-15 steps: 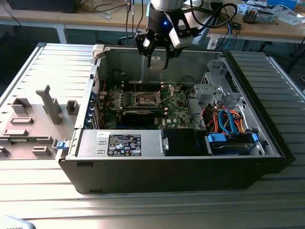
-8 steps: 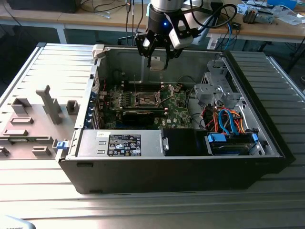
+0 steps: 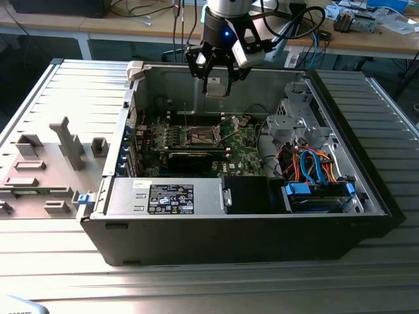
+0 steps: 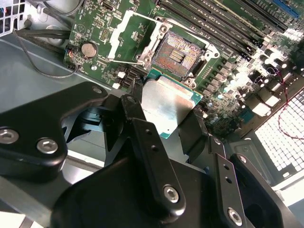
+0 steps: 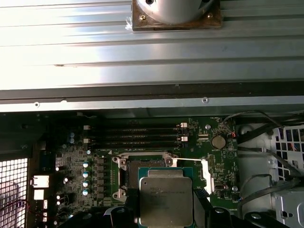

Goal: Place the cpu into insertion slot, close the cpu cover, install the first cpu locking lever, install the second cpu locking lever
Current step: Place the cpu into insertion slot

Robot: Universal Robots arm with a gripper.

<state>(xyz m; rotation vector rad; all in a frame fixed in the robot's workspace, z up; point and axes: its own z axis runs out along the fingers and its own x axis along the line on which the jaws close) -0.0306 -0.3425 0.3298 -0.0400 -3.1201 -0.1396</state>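
Note:
My gripper (image 3: 216, 84) hangs above the open computer case, shut on the cpu (image 3: 216, 88). In both wrist views the cpu (image 4: 166, 102) (image 5: 165, 195) shows its pale silver top, clamped at two opposite edges by the black fingers (image 4: 132, 110). Below it the insertion slot (image 4: 178, 53) (image 5: 145, 160) lies bare on the green motherboard (image 3: 242, 147), its dark pin field showing. The cpu cover (image 4: 127, 37) is swung open to one side of the slot. The cpu is well above the slot (image 3: 200, 136) and not touching it.
Long black memory slots (image 4: 213, 21) run beside the socket. A long black card (image 3: 190, 158) lies across the board near it. The case holds a drive cage (image 3: 294, 124), loose cables (image 3: 308, 163) and a power supply (image 3: 167, 196). Grey fixtures (image 3: 69, 140) stand at the exterior view's left.

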